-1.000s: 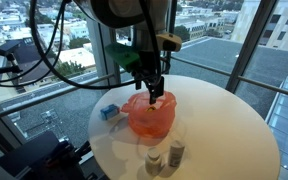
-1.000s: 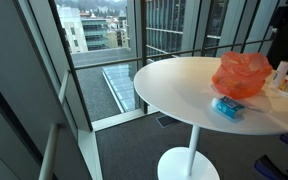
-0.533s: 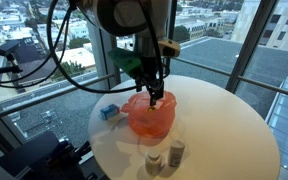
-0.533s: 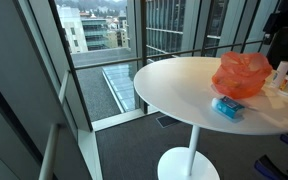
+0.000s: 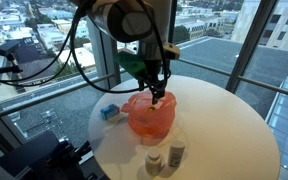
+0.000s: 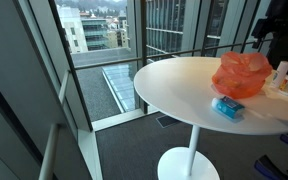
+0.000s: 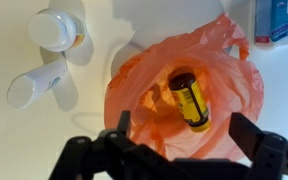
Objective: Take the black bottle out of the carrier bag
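Observation:
An orange carrier bag [image 7: 184, 70] lies open on the round white table [image 7: 14, 140]. It also shows in both exterior views [image 5: 150, 117] [image 6: 241, 75]. Inside it lies a black bottle with a yellow label [image 7: 189, 98], on its side. My gripper [image 7: 181, 128] is open, its two fingers spread wide over the bag's near rim, well above the bottle. In an exterior view the gripper [image 5: 158, 96] hangs right over the bag's top.
Two small white bottles [image 7: 49, 50] stand beside the bag; they also show in an exterior view [image 5: 164, 156]. A blue and white packet [image 7: 277, 18] lies on the table, also in both exterior views [image 5: 109, 112] [image 6: 227, 106]. Windows surround the table.
The arm has shifted a little above the bag; the gripper stays over the bag's opening. The bag and the other things have not moved.

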